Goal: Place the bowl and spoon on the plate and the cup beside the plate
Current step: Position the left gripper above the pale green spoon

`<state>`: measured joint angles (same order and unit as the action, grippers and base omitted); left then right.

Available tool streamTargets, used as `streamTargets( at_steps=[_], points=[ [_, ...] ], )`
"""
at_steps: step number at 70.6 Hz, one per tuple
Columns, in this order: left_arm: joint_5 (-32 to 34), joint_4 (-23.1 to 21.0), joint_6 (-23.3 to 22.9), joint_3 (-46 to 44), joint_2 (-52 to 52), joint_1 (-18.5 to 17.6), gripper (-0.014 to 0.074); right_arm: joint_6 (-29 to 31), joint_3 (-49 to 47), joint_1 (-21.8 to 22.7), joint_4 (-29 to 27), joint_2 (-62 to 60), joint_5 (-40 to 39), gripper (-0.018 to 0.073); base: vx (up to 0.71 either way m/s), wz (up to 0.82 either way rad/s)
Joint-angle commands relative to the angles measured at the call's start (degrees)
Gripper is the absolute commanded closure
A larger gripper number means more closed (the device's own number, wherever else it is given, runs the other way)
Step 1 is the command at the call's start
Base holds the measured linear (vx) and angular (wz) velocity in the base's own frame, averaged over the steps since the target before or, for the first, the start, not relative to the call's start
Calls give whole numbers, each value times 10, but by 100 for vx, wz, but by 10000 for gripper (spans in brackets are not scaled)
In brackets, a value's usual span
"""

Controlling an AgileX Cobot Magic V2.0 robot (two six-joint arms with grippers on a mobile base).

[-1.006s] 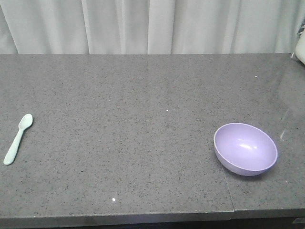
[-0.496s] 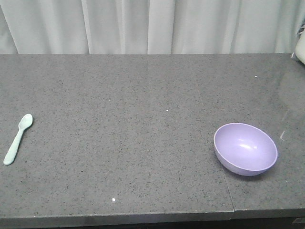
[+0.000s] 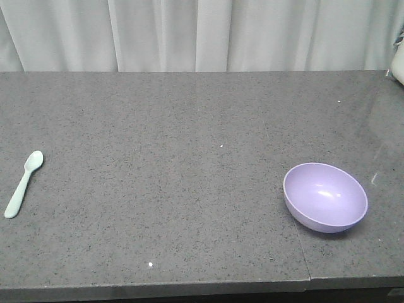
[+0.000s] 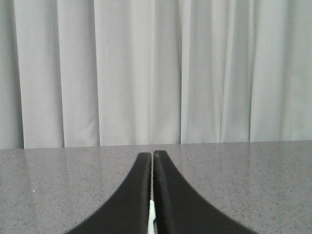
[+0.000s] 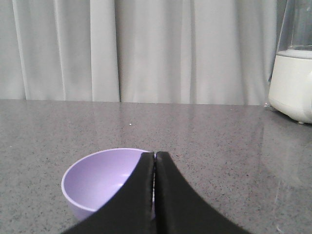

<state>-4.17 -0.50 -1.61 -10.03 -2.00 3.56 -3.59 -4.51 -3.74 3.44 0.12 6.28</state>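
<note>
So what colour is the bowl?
The bowl is a soft lavender purple, plain with no pattern. It shows best in the front-facing view.

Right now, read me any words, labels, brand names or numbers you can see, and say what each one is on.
There is no readable text in any view.
The bowl, the spoon, the countertop and the curtain are all plain and unmarked.
The white appliance at the right edge shows no label on the side that faces the cameras.
</note>
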Motion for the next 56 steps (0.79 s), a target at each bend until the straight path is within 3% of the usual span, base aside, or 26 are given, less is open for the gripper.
streamTargets(
  at_steps=[1,22,34,43,56],
  points=[
    [-21,-3,-1,-79,-55,-4,603,-2,-75,2,2,39,17,570,0,0],
    [-281,-2,0,-366,-305,-4,603,0,-353,2,5,254,300,570,0,0],
    [-413,-2,0,-472,-420,-4,603,18,-477,2,4,371,434,570,0,0],
    [-464,-2,0,-509,-478,-4,603,21,-519,2,4,434,477,570,0,0],
    [-464,-2,0,-512,-516,-4,603,20,-521,2,-1,465,479,570,0,0]
  ],
)
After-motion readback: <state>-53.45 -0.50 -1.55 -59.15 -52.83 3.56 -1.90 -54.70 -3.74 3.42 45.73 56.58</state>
